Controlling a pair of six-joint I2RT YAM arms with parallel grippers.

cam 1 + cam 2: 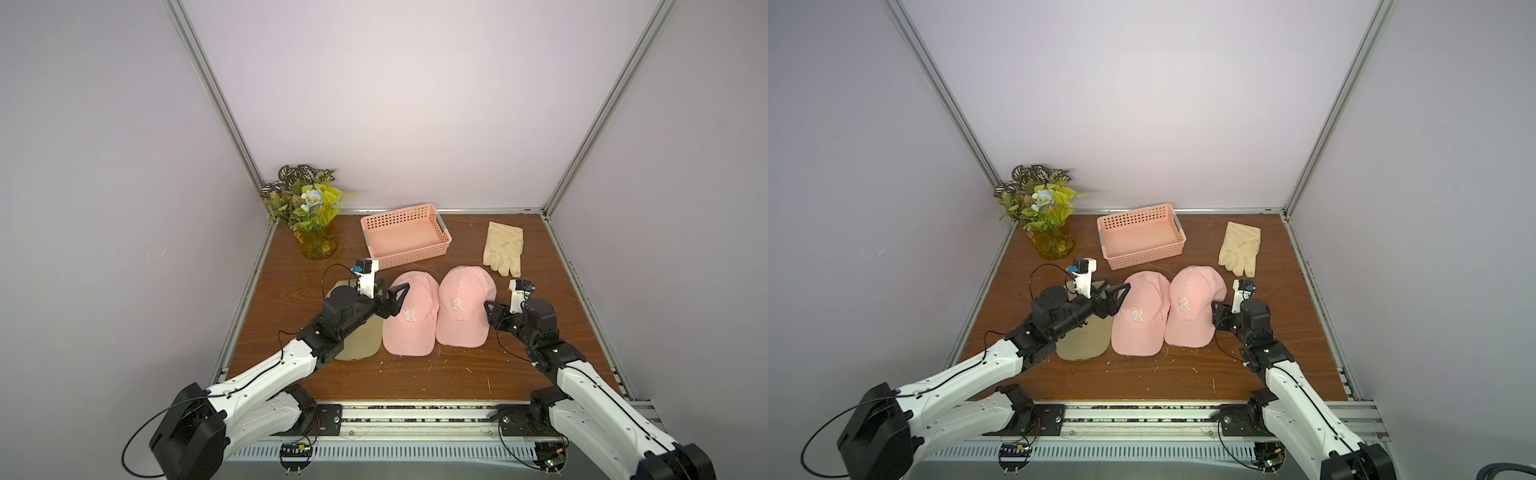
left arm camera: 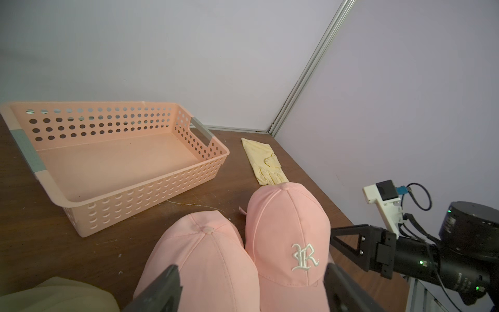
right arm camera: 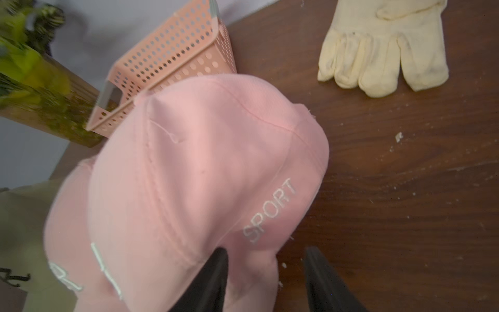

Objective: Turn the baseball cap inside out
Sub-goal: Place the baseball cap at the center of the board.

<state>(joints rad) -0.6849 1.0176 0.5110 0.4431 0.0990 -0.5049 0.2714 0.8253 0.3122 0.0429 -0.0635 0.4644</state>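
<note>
Two pink baseball caps with white "R" logos lie side by side, crowns up and brims toward me. The left cap (image 1: 409, 320) (image 2: 205, 267) sits right in front of my left gripper (image 1: 390, 291) (image 2: 251, 272), which is open and holds nothing. The right cap (image 1: 463, 307) (image 3: 202, 175) shows "SPORT" stitched on its side. My right gripper (image 1: 492, 307) (image 3: 266, 251) is at that cap's right lower edge. Its jaws stand apart, with a fold of the cap's rim lying between them against one finger.
A khaki cap (image 1: 361, 340) lies under my left arm, beside the left pink cap. A pink perforated basket (image 1: 415, 253) stands behind the caps. A cream glove (image 1: 503, 249) lies at the back right. A potted plant (image 1: 307, 208) fills the back left corner.
</note>
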